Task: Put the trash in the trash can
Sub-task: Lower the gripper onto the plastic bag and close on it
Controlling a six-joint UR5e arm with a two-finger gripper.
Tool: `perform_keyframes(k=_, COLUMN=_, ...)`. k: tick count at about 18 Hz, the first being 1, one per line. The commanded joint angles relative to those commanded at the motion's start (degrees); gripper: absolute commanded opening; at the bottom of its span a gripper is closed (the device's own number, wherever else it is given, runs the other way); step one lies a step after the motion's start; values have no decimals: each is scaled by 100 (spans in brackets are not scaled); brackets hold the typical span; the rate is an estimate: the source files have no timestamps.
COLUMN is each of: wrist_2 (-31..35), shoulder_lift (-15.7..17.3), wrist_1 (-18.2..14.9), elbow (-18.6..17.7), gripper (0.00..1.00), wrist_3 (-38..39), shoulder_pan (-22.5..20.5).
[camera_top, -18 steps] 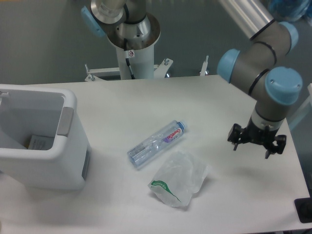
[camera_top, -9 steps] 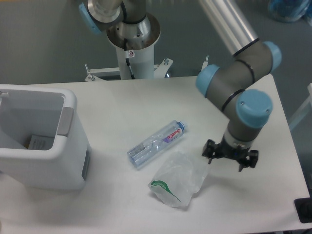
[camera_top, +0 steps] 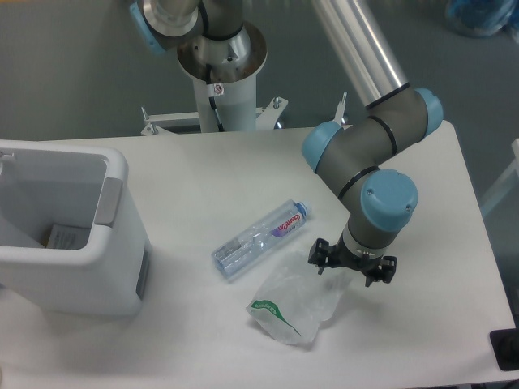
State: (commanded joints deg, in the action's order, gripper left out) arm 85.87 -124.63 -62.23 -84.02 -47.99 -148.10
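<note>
Right of the tabletop's (camera_top: 195, 174) middle, black two-finger gripper (camera_top: 352, 265) with jaws spread wide over clear thin plastic bag (camera_top: 296, 297); clear plastic water bottle (camera_top: 261, 239) beside it; white boxy trash can (camera_top: 69, 235) at left edge.

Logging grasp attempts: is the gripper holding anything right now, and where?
Nothing is held. The open gripper hovers over the plastic bag's right edge.

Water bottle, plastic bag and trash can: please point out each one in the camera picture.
water bottle (camera_top: 261, 240), fixed camera view, on the middle of its clear body
plastic bag (camera_top: 293, 300), fixed camera view, on its crumpled clear middle
trash can (camera_top: 113, 267), fixed camera view, on its white outer front wall
</note>
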Motion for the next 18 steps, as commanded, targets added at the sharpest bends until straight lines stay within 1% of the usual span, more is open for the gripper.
perform_keyframes(k=1, wrist_2=0, shoulder_lift=0, wrist_1=9, elbow=-61, gripper=83, wrist_3=9, shoulder_pan=0)
perform_keyframes(k=2, wrist_2=0, shoulder_lift=9, wrist_1=26, elbow=-123, gripper=79, wrist_3=35, shoulder_pan=9)
perform_keyframes(k=3, wrist_2=0, shoulder_lift=17, wrist_1=26, elbow=-141, gripper=73, wrist_3=44, shoulder_pan=17)
perform_keyframes(k=4, wrist_2=0, shoulder_lift=26, wrist_1=26, elbow=-158, gripper=61, wrist_3=53, shoulder_pan=44)
perform_keyframes(k=6, wrist_2=0, shoulder_lift=26, wrist_1=26, elbow=-176, gripper=34, wrist_3=61, shoulder_pan=88)
perform_keyframes(k=7, wrist_2=0, shoulder_lift=26, wrist_1=26, elbow=-176, gripper=23, wrist_3=79, shoulder_pan=97)
perform_keyframes(k=8, wrist_2=0, shoulder_lift=26, wrist_1=26, elbow=-167, gripper=5, wrist_3=97, shoulder_pan=97)
perform_keyframes(k=9, wrist_2=0, shoulder_lift=26, wrist_1=26, elbow=-159, gripper=0, wrist_3=88, shoulder_pan=97)
perform_keyframes(k=16, wrist_2=-26, shoulder_lift=53, wrist_1=26, elbow=-53, gripper=0, wrist_3=26, shoulder_pan=70)
perform_keyframes(k=18, wrist_2=-35, shoulder_lift=53, wrist_1=26, elbow=52, gripper=0, wrist_3=26, shoulder_pan=53)
